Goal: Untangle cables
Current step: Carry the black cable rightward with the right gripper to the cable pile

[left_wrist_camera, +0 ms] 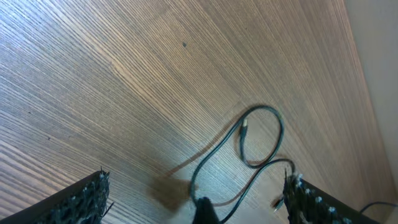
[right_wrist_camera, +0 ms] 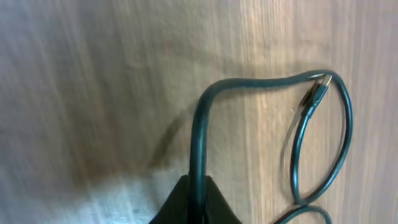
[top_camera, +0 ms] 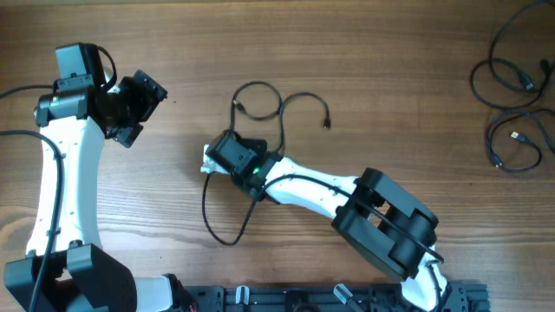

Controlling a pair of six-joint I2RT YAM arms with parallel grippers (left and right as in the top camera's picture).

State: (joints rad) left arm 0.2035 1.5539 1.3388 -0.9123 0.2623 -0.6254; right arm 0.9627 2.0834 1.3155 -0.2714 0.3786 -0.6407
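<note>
A thin black cable (top_camera: 260,97) lies at mid-table in loops, with one plug end (top_camera: 327,122) to the right. My right gripper (top_camera: 224,156) is shut on this cable. In the right wrist view the cable (right_wrist_camera: 200,130) rises from the closed jaws (right_wrist_camera: 198,200) and curls round to a plug (right_wrist_camera: 316,92). My left gripper (top_camera: 141,97) is open and empty at the far left, apart from the cable. The left wrist view shows the cable loop (left_wrist_camera: 278,134) between its spread fingers (left_wrist_camera: 196,200).
More black cables (top_camera: 512,82) lie coiled at the far right edge, with another coil (top_camera: 520,147) just below. The arm bases and a black rail (top_camera: 329,299) run along the front edge. The rest of the surface is bare wooden table (top_camera: 390,52).
</note>
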